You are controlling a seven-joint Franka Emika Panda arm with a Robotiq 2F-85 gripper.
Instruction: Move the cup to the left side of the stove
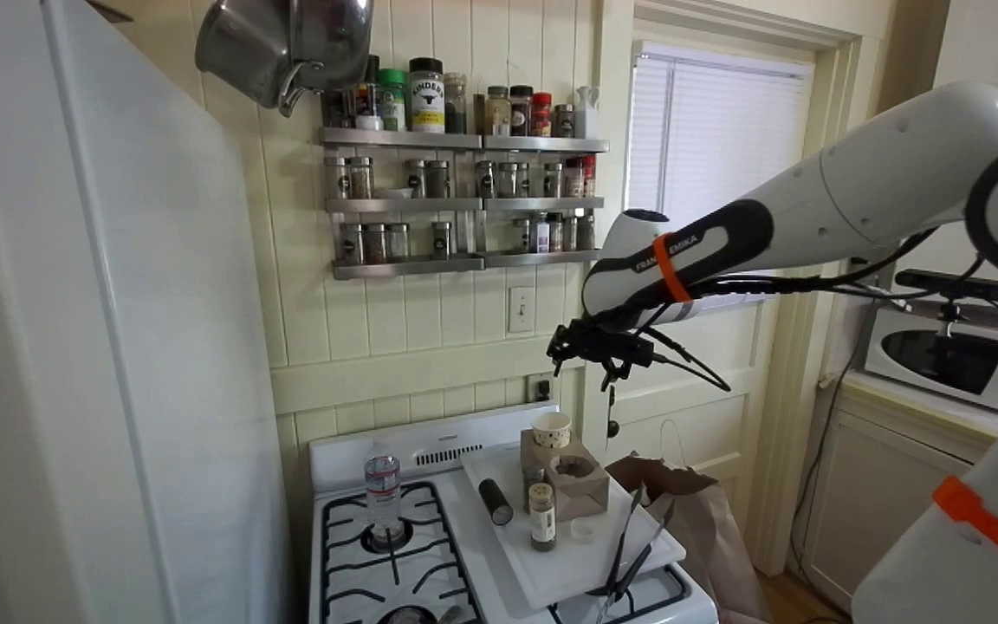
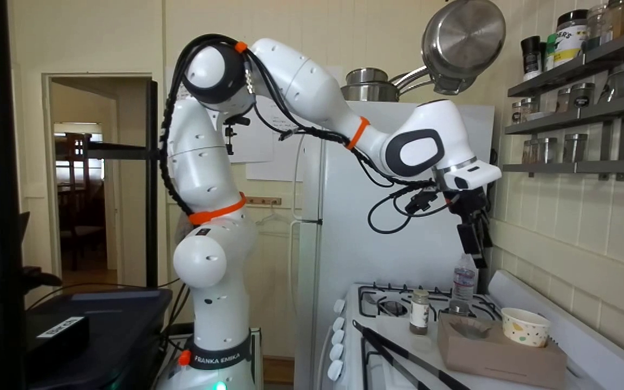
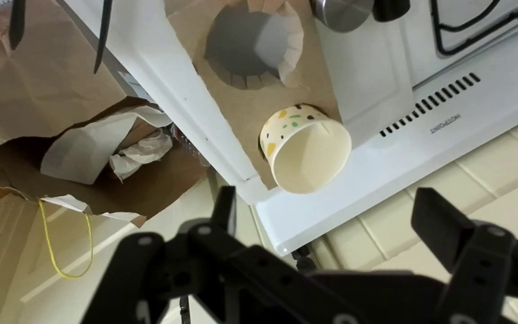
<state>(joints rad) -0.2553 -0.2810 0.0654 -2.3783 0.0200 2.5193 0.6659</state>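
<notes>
Gripper, 2 jaws spread wide, hangs higher than the cup, apart.

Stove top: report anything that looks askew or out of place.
The dark bottle lies on its side on the white board, though the labelled jar nearby stands upright. The clear bottle stands on a burner grate, seemingly an odd spot.

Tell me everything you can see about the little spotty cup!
The cup looks like paper: cream-coloured, with yellow, green and dark specks, and a plain, pale inside that looks empty. Its lidless top faces up. It sits roughly upright in a hole in the brown cardboard holder, which hides its bottom, near the back of the stove. The open hand isn't touching it.
</notes>
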